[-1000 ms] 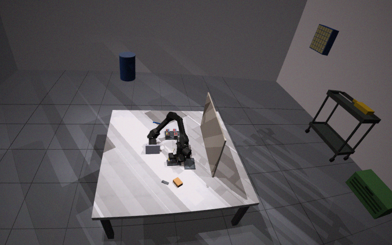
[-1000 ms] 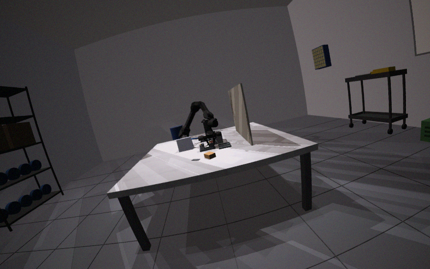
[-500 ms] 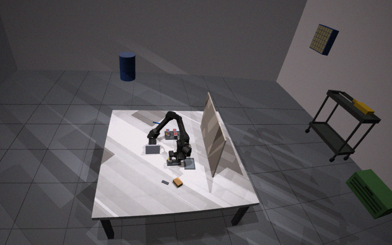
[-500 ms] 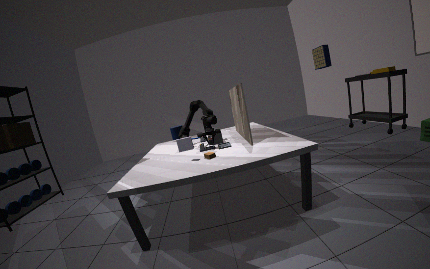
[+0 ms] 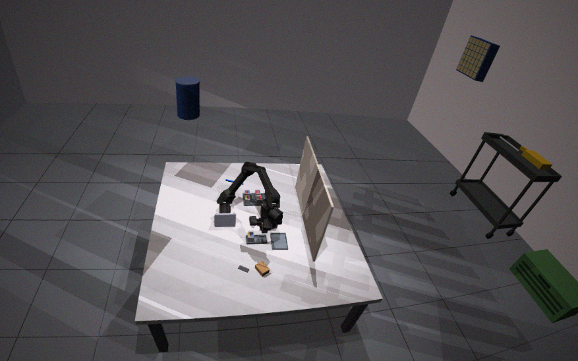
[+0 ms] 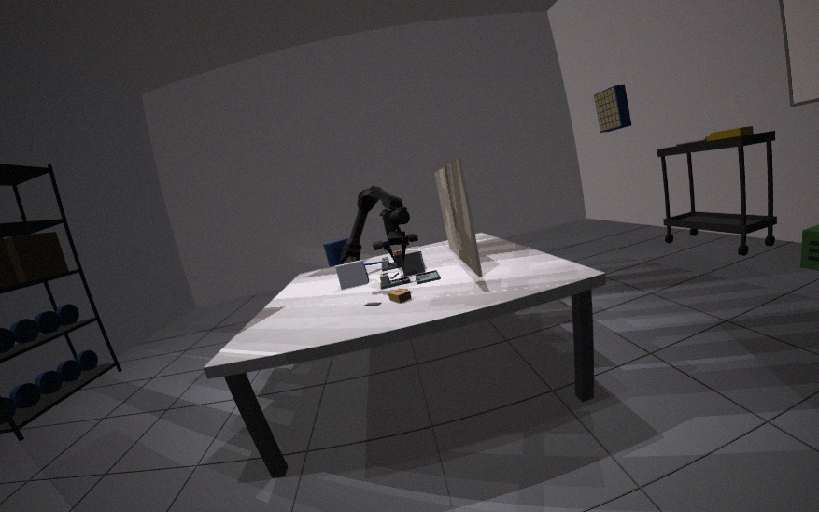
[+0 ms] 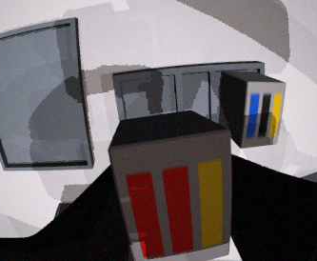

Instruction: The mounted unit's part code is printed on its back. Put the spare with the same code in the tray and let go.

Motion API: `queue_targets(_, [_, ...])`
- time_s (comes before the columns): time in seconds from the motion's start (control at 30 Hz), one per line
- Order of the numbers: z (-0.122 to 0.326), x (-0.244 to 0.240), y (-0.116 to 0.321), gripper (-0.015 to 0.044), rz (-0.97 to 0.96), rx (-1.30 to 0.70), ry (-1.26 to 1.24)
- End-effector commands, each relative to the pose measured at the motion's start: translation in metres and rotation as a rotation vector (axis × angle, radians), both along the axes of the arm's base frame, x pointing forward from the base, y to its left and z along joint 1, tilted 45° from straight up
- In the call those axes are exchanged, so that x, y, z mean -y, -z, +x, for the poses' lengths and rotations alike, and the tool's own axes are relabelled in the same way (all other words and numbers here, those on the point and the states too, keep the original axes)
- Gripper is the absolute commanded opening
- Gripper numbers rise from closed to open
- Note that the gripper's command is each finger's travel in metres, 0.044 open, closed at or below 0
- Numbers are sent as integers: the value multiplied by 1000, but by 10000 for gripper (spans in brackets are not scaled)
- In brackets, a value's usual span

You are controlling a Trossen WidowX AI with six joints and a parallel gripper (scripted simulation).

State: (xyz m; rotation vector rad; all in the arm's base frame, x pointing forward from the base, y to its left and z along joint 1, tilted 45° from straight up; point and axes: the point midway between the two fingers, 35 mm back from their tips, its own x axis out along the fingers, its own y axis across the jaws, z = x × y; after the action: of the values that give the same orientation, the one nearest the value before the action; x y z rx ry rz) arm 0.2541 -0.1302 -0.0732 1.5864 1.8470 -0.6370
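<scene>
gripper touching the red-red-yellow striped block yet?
Touching. In the wrist view the gripper is shut on the striped block, which fills the space between its dark fingers, lifted above the rack.

A black arm (image 6: 378, 220) reaches down over the far part of a white table (image 6: 437, 311), its gripper (image 6: 392, 254) above small parts that look like blocks. A tan board (image 6: 458, 216) stands upright to the right. An orange box (image 6: 399, 294) lies nearer.
</scene>
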Motion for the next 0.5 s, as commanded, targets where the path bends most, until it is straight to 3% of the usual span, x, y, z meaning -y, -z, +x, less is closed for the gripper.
queue_targets(0.0, [0,2,-2,0,-1,1,-1])
queue_targets(0.47, [4,47,-59,0,-7,3,-7])
